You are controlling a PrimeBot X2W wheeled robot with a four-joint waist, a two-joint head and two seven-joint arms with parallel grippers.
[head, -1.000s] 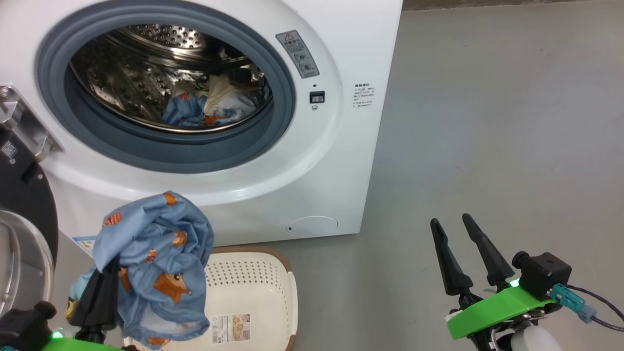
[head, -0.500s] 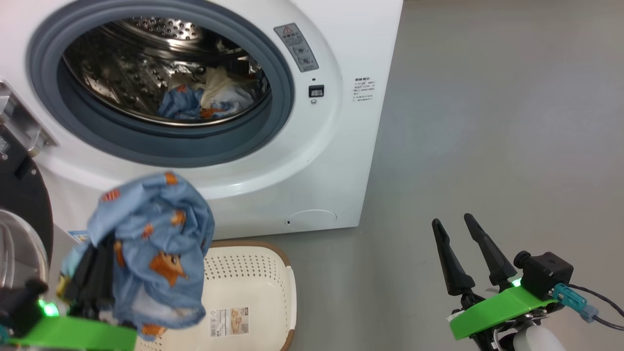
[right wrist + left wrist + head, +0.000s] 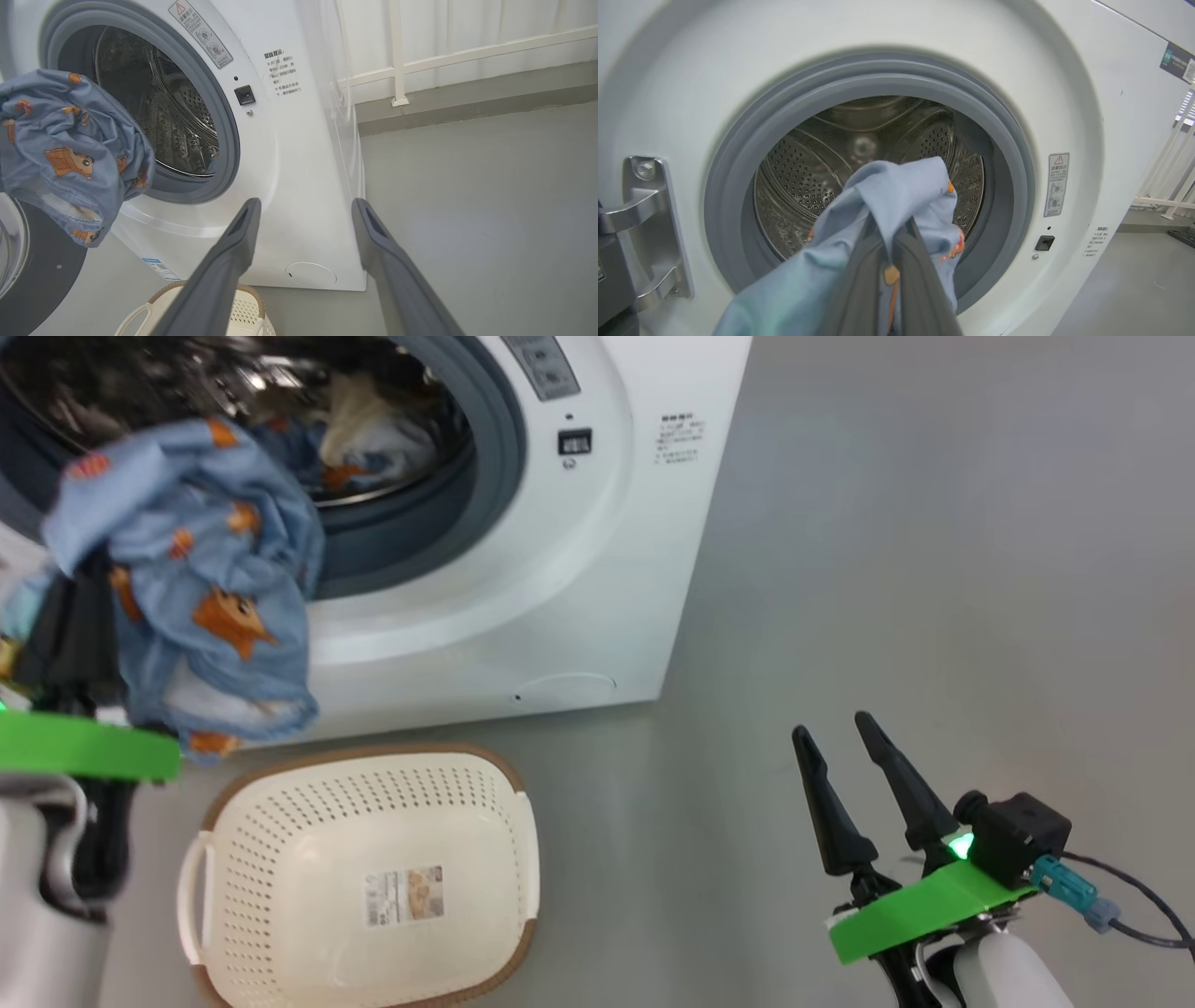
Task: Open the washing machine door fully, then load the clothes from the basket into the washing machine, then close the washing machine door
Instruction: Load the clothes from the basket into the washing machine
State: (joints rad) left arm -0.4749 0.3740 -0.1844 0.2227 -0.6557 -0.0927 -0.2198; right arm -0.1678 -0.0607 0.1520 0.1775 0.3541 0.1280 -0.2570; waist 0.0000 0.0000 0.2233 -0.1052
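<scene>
Here, left tool clamped on blue garment before washing machine mouth, right tool spread wide.

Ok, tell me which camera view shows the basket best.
The head view: the basket lies whole, seen from above, empty but for its label sticker. The right wrist view catches a corner at its bottom edge, partly behind a finger of the right tool. The left wrist view faces the drum.
</scene>
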